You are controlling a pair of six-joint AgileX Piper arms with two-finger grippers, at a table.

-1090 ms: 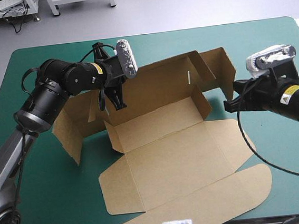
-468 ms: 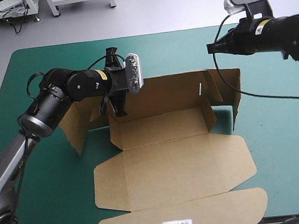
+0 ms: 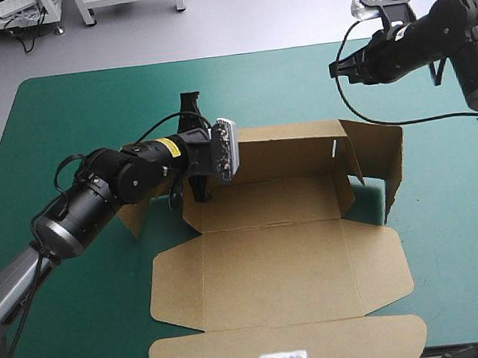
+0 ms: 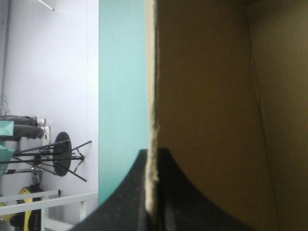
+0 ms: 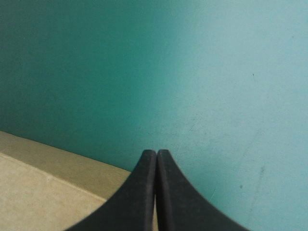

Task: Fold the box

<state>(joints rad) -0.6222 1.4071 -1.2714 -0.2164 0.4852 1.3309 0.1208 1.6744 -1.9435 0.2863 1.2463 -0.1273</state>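
Brown cardboard box [image 3: 272, 260], laid on the desk [image 3: 63, 111], back wall and right end flaps raised upright, floor and lid spread flat toward the near edge

In the high view the left side flap of the box [image 3: 272, 260] is partly hidden under the left arm [image 3: 113, 191]. The left gripper [image 3: 199, 191] is one dark shape there, its tips not clear. Each wrist view cuts the box off: one shows only a wall, the other only a corner.

Teal-green table cover [image 3: 64, 120], rounded at its far corners, with a few faint specks, possibly scuffs.
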